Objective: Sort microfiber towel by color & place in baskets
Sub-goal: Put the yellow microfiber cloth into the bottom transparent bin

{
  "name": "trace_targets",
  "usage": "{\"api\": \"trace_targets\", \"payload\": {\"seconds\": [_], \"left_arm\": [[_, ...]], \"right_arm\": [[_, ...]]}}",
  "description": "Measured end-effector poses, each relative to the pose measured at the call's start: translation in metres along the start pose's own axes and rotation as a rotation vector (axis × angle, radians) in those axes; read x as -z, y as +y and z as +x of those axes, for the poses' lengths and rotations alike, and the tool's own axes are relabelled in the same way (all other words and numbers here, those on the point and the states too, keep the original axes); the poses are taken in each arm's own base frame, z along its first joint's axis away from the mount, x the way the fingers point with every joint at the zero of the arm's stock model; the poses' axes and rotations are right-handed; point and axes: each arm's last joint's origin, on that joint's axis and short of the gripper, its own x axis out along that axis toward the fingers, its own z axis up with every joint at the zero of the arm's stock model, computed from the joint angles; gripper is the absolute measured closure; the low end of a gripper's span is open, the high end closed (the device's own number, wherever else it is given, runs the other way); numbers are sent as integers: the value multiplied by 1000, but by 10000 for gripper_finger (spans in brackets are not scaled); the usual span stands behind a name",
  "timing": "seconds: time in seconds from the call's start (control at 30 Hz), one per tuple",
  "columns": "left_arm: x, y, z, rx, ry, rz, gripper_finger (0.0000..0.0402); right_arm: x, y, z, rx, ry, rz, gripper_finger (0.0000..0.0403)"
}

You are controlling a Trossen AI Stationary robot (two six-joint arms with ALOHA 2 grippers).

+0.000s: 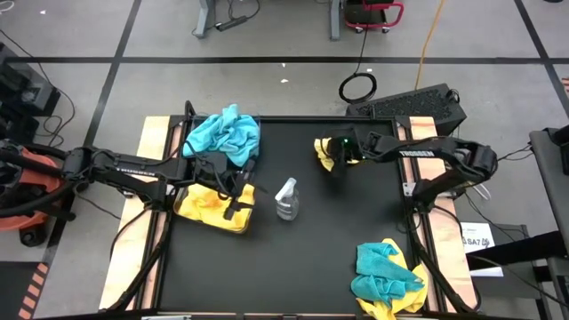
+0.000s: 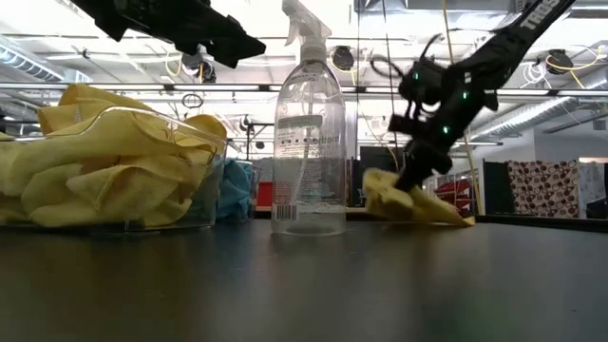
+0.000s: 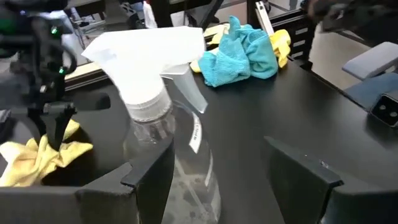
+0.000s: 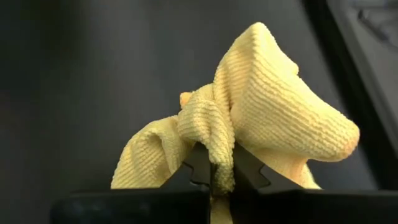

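Note:
My right gripper (image 1: 335, 158) is shut on a yellow microfiber towel (image 1: 327, 153) at the table's far right. My left gripper (image 3: 230, 168) hangs open above the clear basket (image 2: 195, 204) of yellow towels (image 1: 206, 206) at the left, touching nothing. Behind that basket, at the far left, lie the teal towels (image 1: 227, 133); the basket under them does not show. A mixed heap of teal and yellow towels (image 1: 387, 280) lies on the table's near right corner. My right gripper pinches a bunched fold (image 4: 214, 146) of the yellow towel between its two fingertips, several layers gathered together. The fingers (image 2: 410, 176) slant down from the table's right. The fold is drawn up, and the towel's lower part (image 2: 432, 211) lies slack on the table.
A clear spray bottle (image 1: 286, 197) with a white trigger head stands upright mid-table, just ahead of my left gripper and between the two arms. Bare black tabletop lies in front of the bottle, toward the near edge.

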Motion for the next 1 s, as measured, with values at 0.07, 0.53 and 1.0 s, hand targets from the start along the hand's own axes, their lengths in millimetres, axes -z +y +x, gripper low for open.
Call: {"api": "trace_targets", "payload": {"seconds": [0.07, 0.53, 1.0], "left_arm": [[-1, 1, 0, -19, -2, 2, 158], [-6, 12, -2, -253, -14, 66, 158], [-16, 25, -8, -538, -20, 244, 149]], "right_arm": [[-12, 3, -9, -1, -51, -22, 393], [-94, 21, -67, -40, -400, -201, 394], [-148, 35, -110, -228, -664, -333, 394]]}}
